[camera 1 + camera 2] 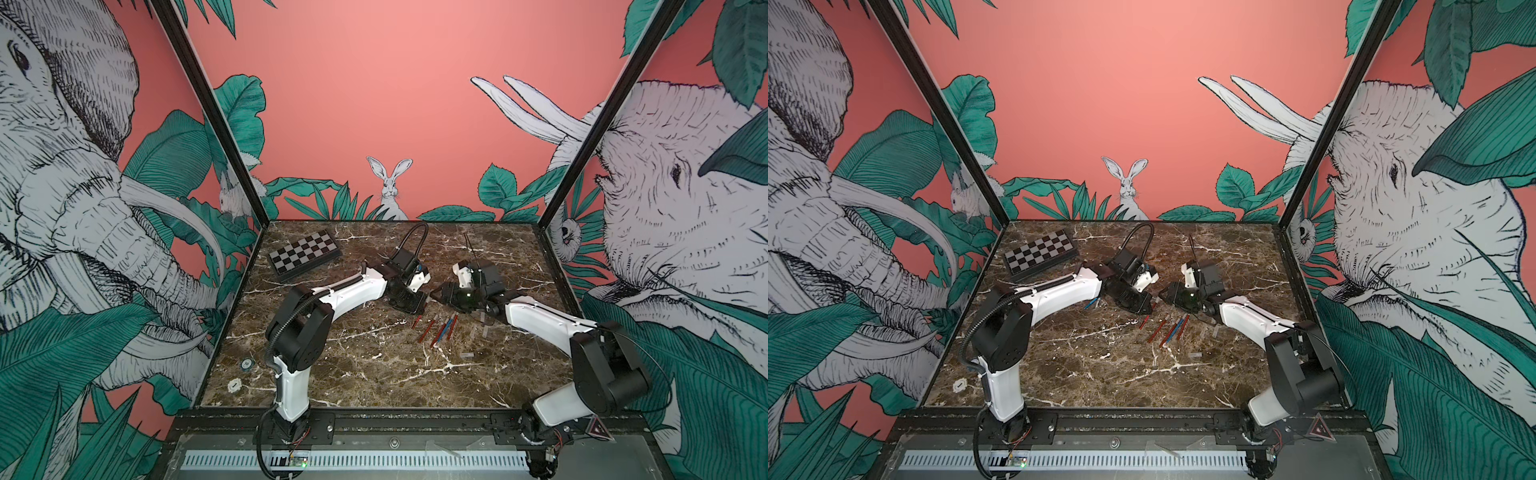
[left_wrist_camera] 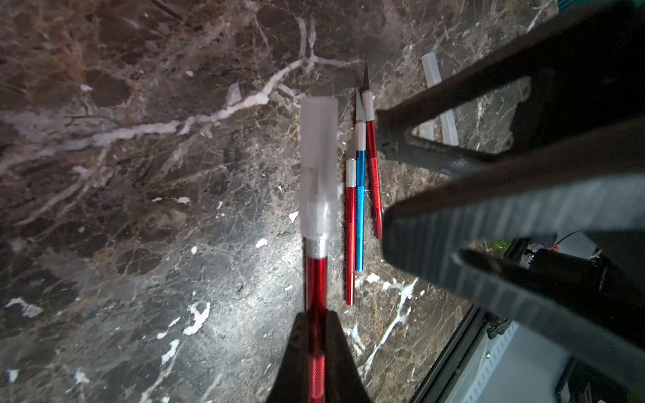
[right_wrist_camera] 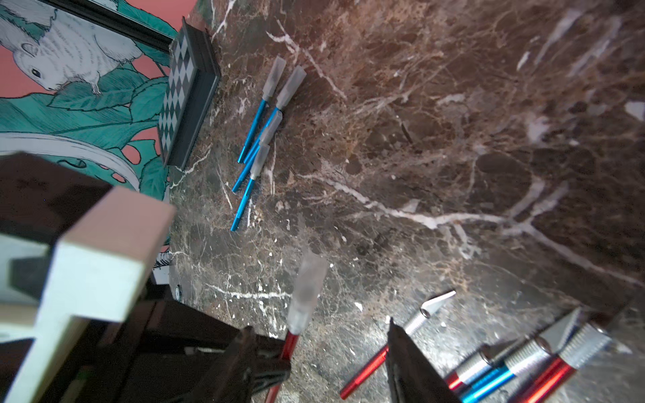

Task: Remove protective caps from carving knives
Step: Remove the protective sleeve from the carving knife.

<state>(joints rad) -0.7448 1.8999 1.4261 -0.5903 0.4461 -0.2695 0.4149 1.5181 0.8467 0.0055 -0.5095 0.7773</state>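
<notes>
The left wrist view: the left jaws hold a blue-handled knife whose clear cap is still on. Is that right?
The knife has a red handle, not blue, as the left wrist view shows. The left jaws hold it, and its clear cap is still on.

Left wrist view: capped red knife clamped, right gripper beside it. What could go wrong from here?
1. The open right gripper sits beside the clear plastic cap, not around it; closing now could miss or shove it sideways.
2. The left gripper pinches the thin red metallic knife well behind the cap; a pull might drag it out.
3. Three uncapped red and blue knives lie on the marble table by that gripper; a brush could scatter them.
</notes>
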